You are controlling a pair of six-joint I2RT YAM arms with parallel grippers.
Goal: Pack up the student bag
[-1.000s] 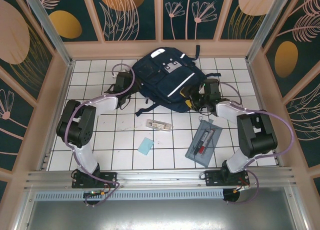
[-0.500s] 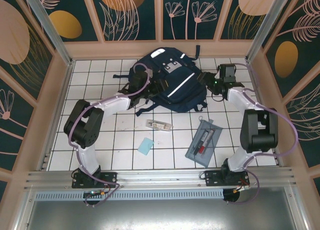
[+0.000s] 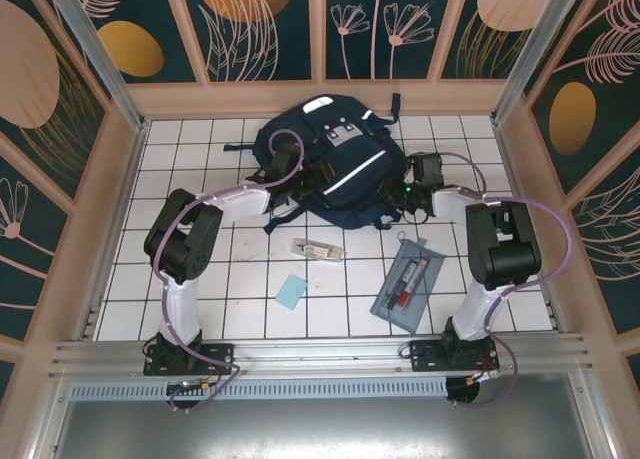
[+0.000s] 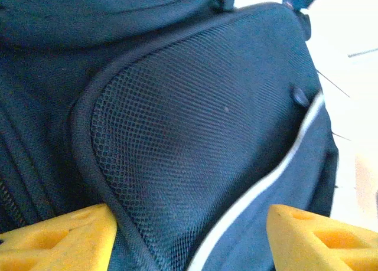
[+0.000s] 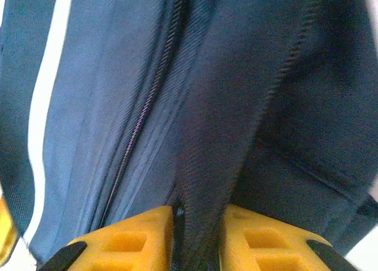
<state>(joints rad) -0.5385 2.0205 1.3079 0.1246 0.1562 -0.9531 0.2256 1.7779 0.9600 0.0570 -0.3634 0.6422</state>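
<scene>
The student bag [image 3: 330, 164], a navy backpack with white stripes, lies flat on the tiled table at the back centre. My left gripper [image 3: 291, 169] rests on the bag's left side. In the left wrist view it [image 4: 189, 241] is open, its yellow fingers [image 4: 59, 238] spread wide over the mesh pocket [image 4: 195, 135] and a white stripe. My right gripper [image 3: 408, 191] is at the bag's right edge. In the right wrist view it [image 5: 198, 241] is partly open over a dark fold of the bag's fabric [image 5: 224, 135] beside a zipper line [image 5: 147, 105].
A flat grey pencil case [image 3: 408, 282] with pens lies at front right. A small clear box [image 3: 318, 249] and a light blue card [image 3: 292, 291] sit on the tiles in front of the bag. Wooden walls close in the back and sides.
My right gripper moved lower at the bag's right edge and partly closed over a fold of fabric. My left gripper slid further onto the bag and opened slightly.
</scene>
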